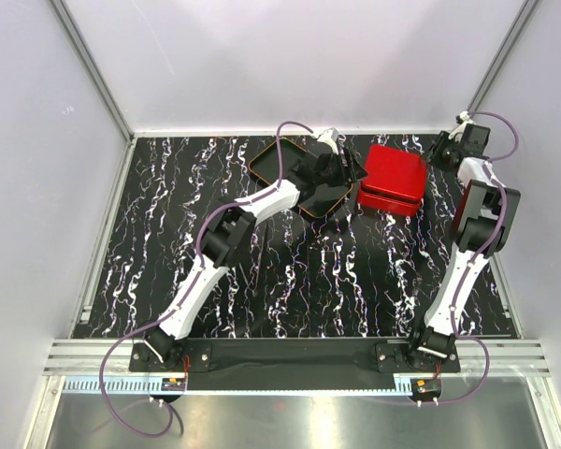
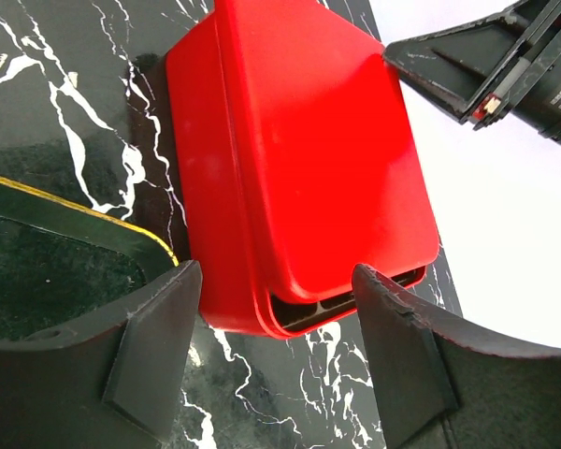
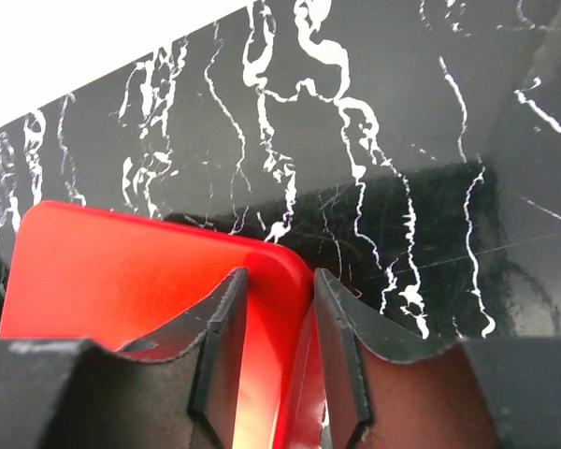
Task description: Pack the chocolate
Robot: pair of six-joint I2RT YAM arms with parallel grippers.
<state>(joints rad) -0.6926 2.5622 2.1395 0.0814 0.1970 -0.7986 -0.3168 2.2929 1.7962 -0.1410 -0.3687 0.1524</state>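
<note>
**Lid on the box, chocolate out of sight**

The red lid (image 2: 327, 150) sits not quite seated on the red box (image 1: 383, 201), near the counter's (image 3: 402, 140) far edge, right of centre. I see no chocolate; presumably it is underneath. My left pincer (image 2: 276, 281) hangs open at the box's end, holding nothing. My right pincer (image 3: 279, 281), jaws close together, straddles the lid's corner; whether it grips, I cannot tell. Pinching that corner alone could tilt the lid or drag the box.
</note>
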